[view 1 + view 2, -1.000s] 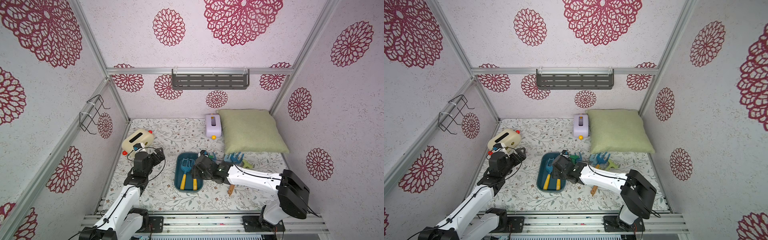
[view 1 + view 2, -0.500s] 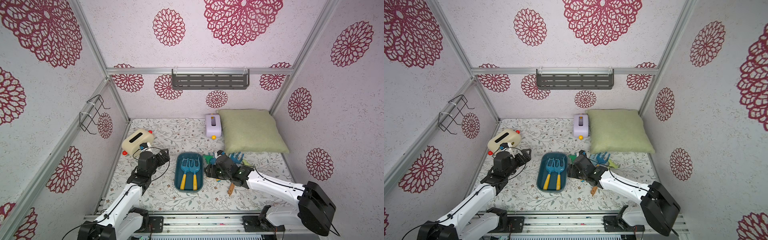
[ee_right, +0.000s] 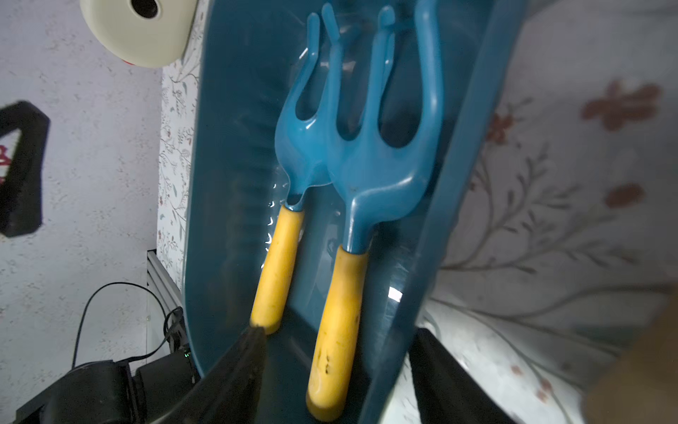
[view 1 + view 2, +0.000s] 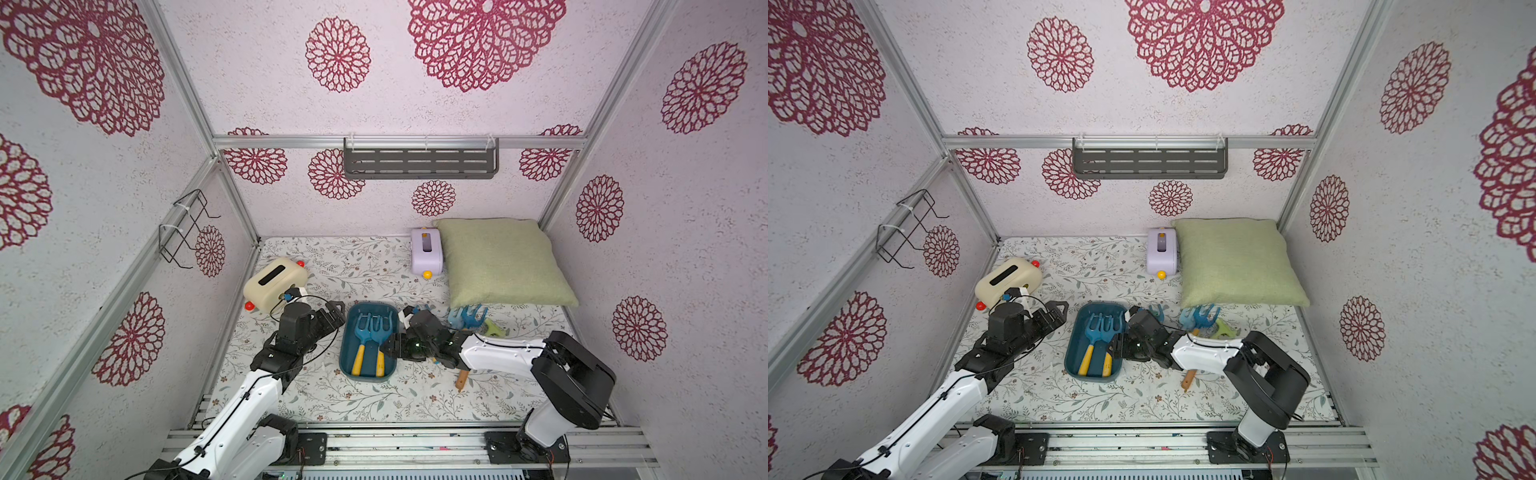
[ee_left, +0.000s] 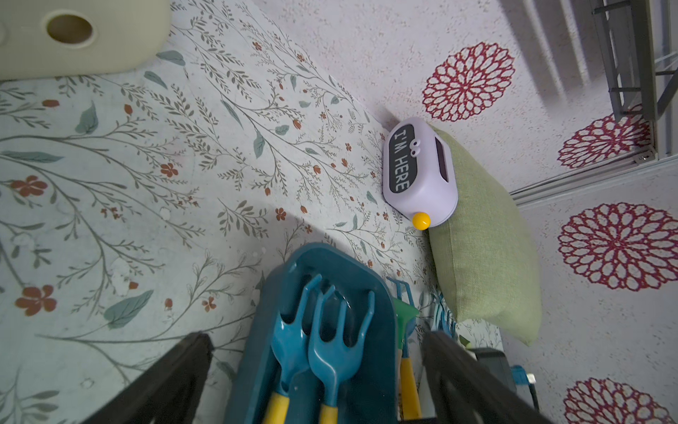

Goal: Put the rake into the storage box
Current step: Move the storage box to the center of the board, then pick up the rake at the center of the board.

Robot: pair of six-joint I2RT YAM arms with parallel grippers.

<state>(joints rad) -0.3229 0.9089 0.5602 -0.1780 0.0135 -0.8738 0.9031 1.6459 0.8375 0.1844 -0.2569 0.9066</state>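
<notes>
Right wrist view: rake lies in storage box between parted right fingers.

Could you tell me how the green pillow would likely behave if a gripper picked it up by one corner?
The green pillow looks like soft stuffed fabric, so it would probably sag rather than stay flat. It seems light for its bulk. Its woven cover should give decent grip.

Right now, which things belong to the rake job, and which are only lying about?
Job: teal box, two rakes in it, right gripper, perhaps the blue tools by the pillow.
Lying about: cream box, lilac box, pillow, green tool.
</notes>
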